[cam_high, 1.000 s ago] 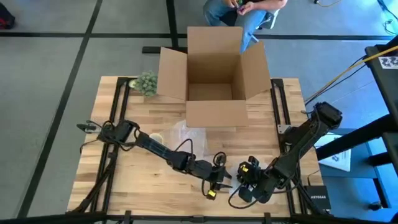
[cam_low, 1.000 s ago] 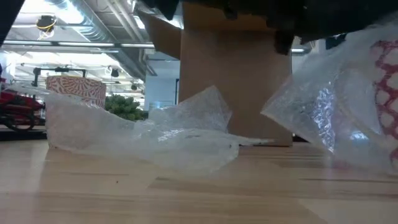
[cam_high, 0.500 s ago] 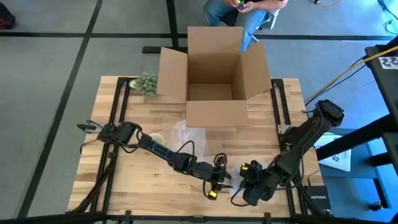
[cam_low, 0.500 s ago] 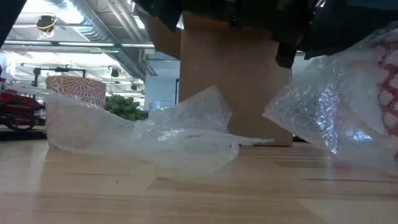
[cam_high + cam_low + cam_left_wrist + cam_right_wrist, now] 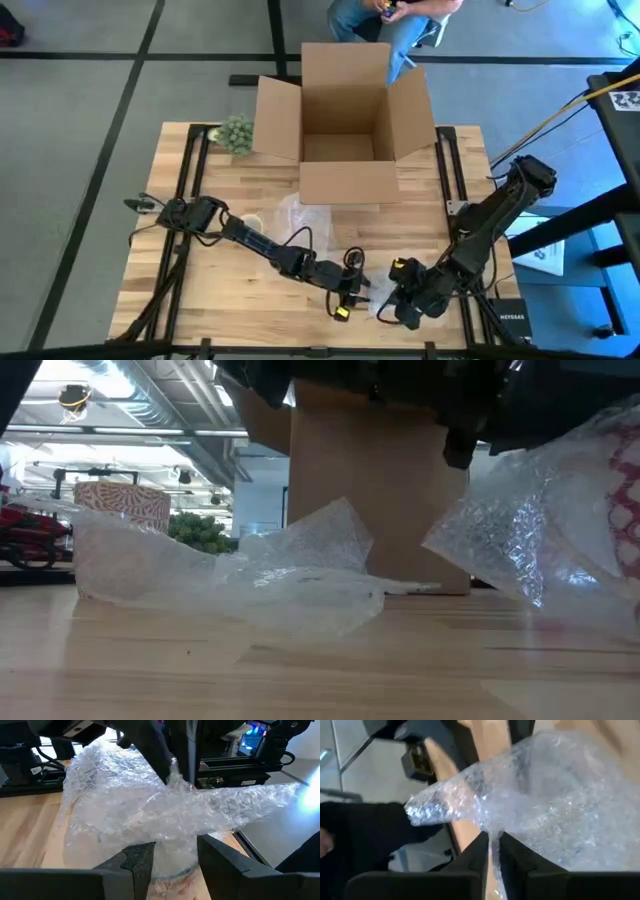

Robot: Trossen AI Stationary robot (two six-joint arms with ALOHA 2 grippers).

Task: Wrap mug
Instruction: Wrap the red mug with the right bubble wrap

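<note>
Right wrist view — right claw (image 5: pixel 492 851) pinching bubble wrap (image 5: pixel 555 805), left claw (image 5: pixel 172 857) spread, no readable writing

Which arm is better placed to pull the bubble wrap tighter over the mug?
Probably the right: the right gripper already pinches the bubble wrap, while the left gripper straddles the wrapped mug.

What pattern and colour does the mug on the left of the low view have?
The mug has a red and white wavy-line pattern, seen best in the low view.
</note>
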